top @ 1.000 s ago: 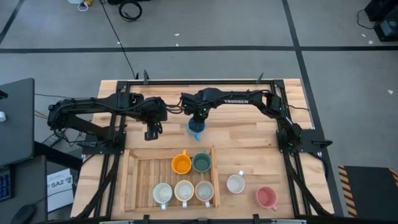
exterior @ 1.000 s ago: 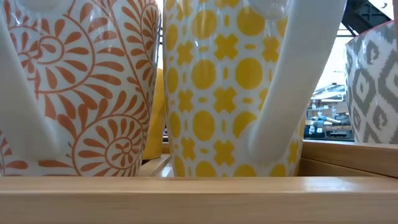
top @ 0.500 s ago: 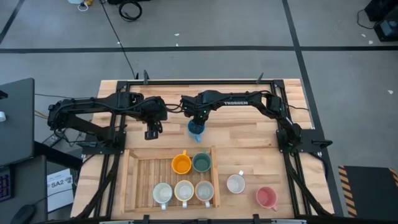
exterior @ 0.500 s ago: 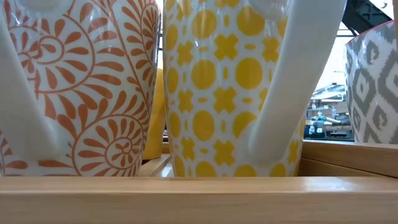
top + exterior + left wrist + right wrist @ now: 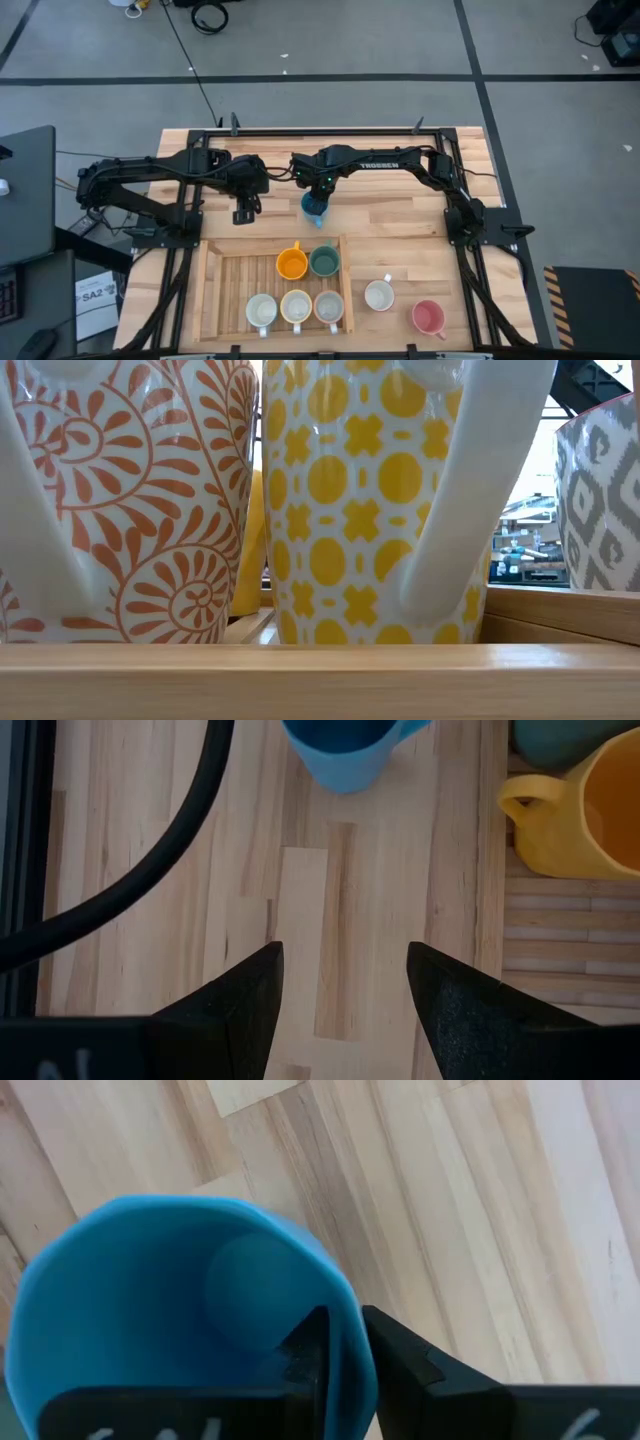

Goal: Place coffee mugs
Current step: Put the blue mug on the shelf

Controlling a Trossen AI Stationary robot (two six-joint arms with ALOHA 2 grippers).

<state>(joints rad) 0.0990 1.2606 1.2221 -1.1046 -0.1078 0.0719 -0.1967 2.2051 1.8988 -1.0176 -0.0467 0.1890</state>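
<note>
A blue mug (image 5: 313, 206) sits beyond the far rim of the wooden tray (image 5: 215, 290), and my right gripper (image 5: 345, 1355) is just opening at its rim from above. An orange mug (image 5: 291, 264) and a dark green mug (image 5: 324, 262) stand in the tray's far row. Three pale mugs (image 5: 296, 306) stand in its near row. A white mug (image 5: 378, 295) and a pink mug (image 5: 428, 318) stand on the table to the tray's right. My left gripper (image 5: 345, 990) hangs open over bare table, left of the blue mug (image 5: 340, 755). My right gripper has the blue mug's wall at the rim (image 5: 345, 1335) between its two fingers, one finger inside the cup and one outside. The fingers come from above, pointing down. The mug is upright; whether its base is on the table, I cannot tell.
The low view is filled by two of the pale mugs up close: an orange-patterned one (image 5: 130, 500) and a yellow-patterned one, behind the tray's near rim (image 5: 300, 680); a grey-patterned one stands outside the tray. A strip along the tray's left side is bare slats (image 5: 235, 275). A black cable (image 5: 150, 870) hangs in the air by my left gripper.
</note>
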